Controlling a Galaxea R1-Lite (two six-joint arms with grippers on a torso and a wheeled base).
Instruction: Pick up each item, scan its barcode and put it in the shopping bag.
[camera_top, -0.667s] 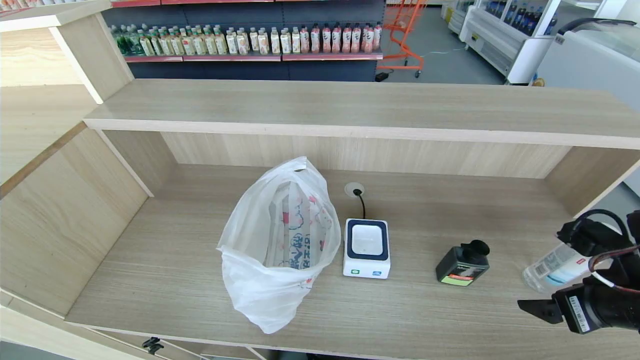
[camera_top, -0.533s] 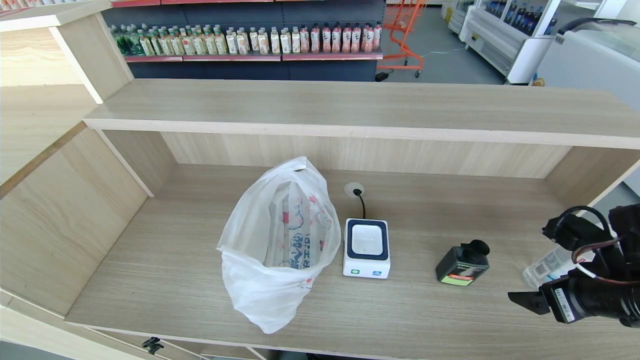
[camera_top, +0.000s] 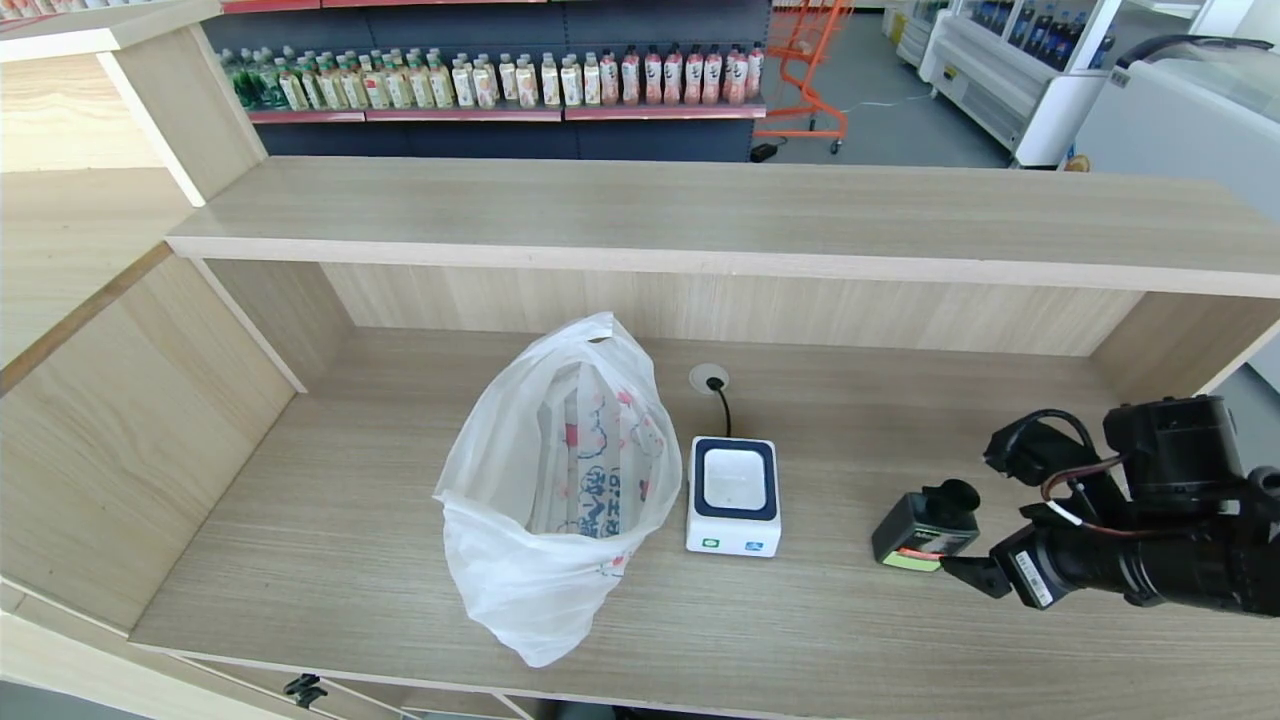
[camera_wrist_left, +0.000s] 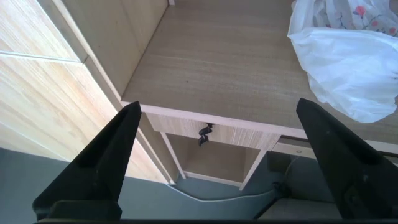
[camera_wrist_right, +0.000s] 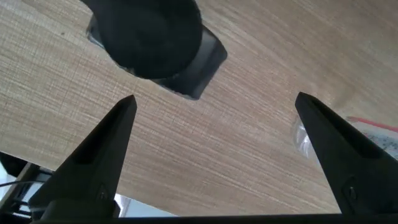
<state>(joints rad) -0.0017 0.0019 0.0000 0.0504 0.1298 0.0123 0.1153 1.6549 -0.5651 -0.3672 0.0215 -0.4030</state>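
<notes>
A white plastic shopping bag (camera_top: 560, 490) stands open on the counter with nothing inside. Right of it sits the white and navy barcode scanner (camera_top: 733, 495). Further right stands a small dark bottle (camera_top: 922, 530) with a black cap and a green and red label. My right gripper (camera_top: 985, 562) is open, low over the counter, just right of this bottle. In the right wrist view the dark bottle (camera_wrist_right: 155, 43) lies just ahead of the open right gripper (camera_wrist_right: 216, 102), off toward one finger. My left gripper (camera_wrist_left: 219, 106) hangs open before the counter's front edge, near the bag (camera_wrist_left: 348, 62).
A clear plastic bottle (camera_wrist_right: 379, 137) lies on the counter beside my right gripper. The counter (camera_top: 330, 520) has wooden side walls, a back wall and a raised shelf above. The scanner's cable runs to a hole (camera_top: 709, 379) behind it. A key (camera_wrist_left: 204, 132) hangs in the drawer front.
My right arm has swung left along the counter, from the clear bottle to beside the dark bottle, and now hides the clear bottle in the head view. Nothing else moved.
</notes>
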